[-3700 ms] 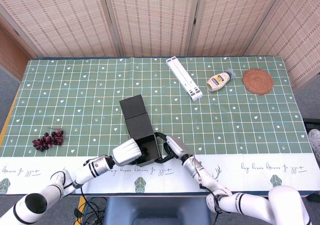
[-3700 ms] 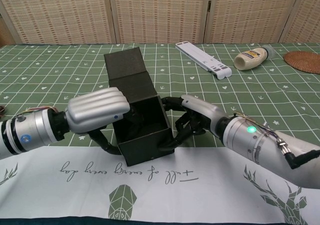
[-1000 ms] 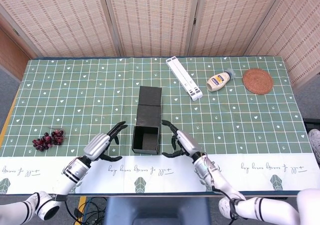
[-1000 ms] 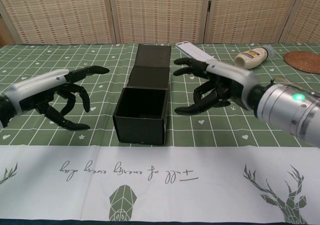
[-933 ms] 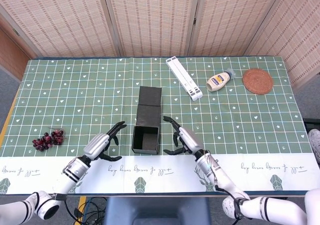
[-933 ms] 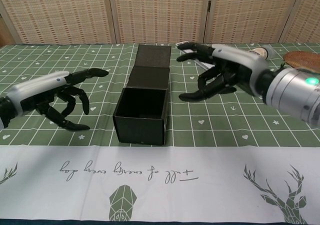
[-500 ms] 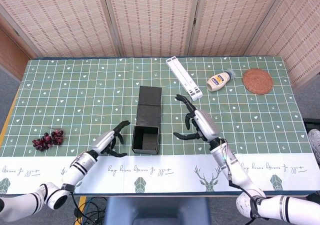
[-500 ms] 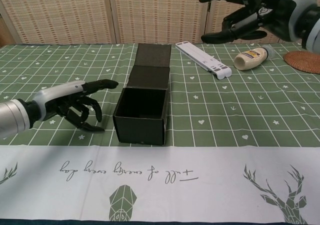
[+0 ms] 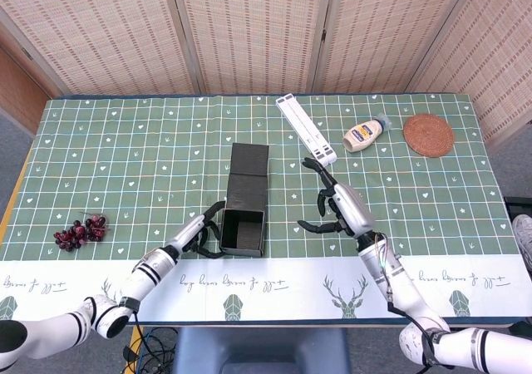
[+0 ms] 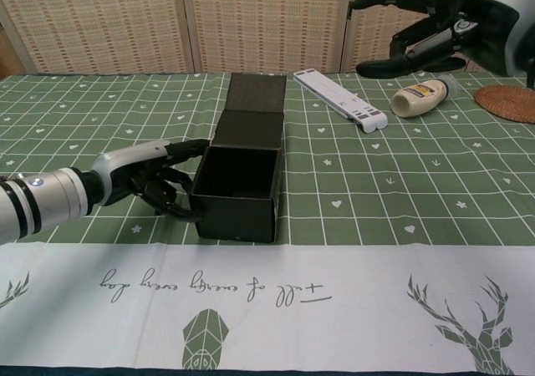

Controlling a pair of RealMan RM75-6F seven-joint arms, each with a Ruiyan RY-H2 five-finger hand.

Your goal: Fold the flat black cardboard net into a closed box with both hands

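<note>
Black cardboard box (image 10: 238, 180) touched by left hand (image 10: 155, 180)'s spread fingers; right hand (image 10: 439, 21) raised, fingers wide, empty.

A table (image 9: 125, 154) under a green checked cloth carries an open black box (image 9: 242, 230) near the middle. Grapes (image 9: 80, 232) lie left; a white stand (image 9: 307, 130), bottle (image 9: 366, 133) and coaster (image 9: 428, 135) far right

A green patterned tablecloth (image 9: 125, 154) covered the table, and a white folding stand (image 9: 306, 130) lay slantwise near its far edge. Just to the right of the stand lay a squeeze bottle of mayonnaise (image 9: 364, 134) on its side, with a round woven coaster (image 9: 428, 135) beyond it. A bunch of dark red grapes (image 9: 80, 232) sat well apart from the stand, toward the cloth's near left edge.
</note>
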